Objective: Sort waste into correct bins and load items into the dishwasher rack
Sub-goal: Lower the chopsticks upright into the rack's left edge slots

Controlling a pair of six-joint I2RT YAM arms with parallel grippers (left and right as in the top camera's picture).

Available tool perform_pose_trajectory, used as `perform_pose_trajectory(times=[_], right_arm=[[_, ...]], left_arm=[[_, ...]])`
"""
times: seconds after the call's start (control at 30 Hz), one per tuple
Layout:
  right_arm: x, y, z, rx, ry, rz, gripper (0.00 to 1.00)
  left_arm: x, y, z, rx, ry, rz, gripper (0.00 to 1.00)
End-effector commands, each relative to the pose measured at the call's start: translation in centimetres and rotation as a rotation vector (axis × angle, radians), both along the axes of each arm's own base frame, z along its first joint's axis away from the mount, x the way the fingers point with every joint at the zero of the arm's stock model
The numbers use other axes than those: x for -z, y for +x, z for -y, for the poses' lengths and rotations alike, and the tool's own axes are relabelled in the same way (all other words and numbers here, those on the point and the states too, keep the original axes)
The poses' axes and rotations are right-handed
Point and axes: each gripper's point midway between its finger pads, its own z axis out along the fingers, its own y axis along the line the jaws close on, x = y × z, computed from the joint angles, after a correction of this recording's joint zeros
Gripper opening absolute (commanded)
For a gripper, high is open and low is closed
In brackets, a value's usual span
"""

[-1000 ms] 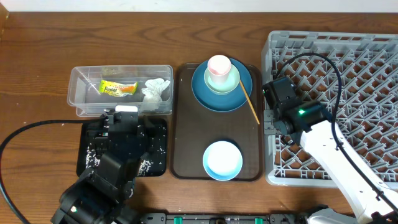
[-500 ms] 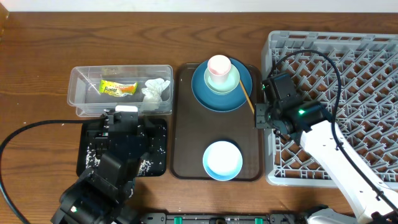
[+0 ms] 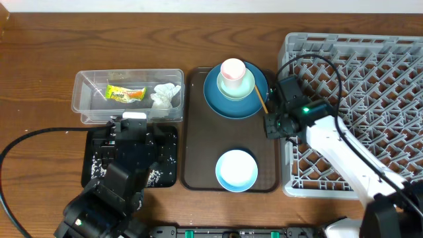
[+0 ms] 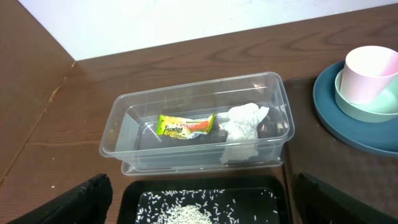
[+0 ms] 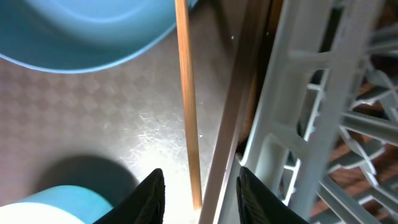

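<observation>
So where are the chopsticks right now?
Overhead, the chopsticks lie along the brown tray's right side, between the dark blue plate and the grey rack, their lower end below the part-open right gripper.

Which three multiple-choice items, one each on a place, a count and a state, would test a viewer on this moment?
1. Where does the small yellow-green-orange snack wrapper lie? A) in the clear rectangular plastic tub; B) in the shallow black tray; C) on the brown serving tray.
2. How many vessels are stacked on the dark blue round plate? A) none; B) two; C) four.
3. How does the right tool stand? A) clamped shut on the grey rack; B) out of every view; C) part open, above the thin wooden chopstick.

Key: 1 A, the wrapper lies inside the tub beside a crumpled white tissue. 2 B, a mint-green bowl sits on the plate and holds a small pink cup. 3 C, its fingers are above the chopstick without touching it.
</observation>
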Motion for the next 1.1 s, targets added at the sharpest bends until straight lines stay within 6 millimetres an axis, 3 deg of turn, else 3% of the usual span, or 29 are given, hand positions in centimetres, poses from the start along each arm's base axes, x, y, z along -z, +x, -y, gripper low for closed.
perform_pose_trajectory(times=[0.0,0.43,0.87,1.07], right_arm=[[0.98,0.02,0.17,-0.028,-0.018,-0.023,0.36],[1.57,0.23,0.06,-0.028,-0.019,-0.03,0.25],[1.59,0.03,-0.27,-0.034,0.0,-0.04,0.02],[1.63,-0.17,-0.16,-0.034,-0.004,-0.049,0.01]], left_arm=[[-1.36,0.02,-0.33,-0.025,-0.021,0.035,0.95],[-1.25,0.07,-0.29,-0.025,-0.018,0.032,0.95],[-1.2,0.11,-0.27,-0.025,-0.017,0.029,0.95],[-1.17,0.11,-0.27,-0.025,-0.016,0.029,0.95]])
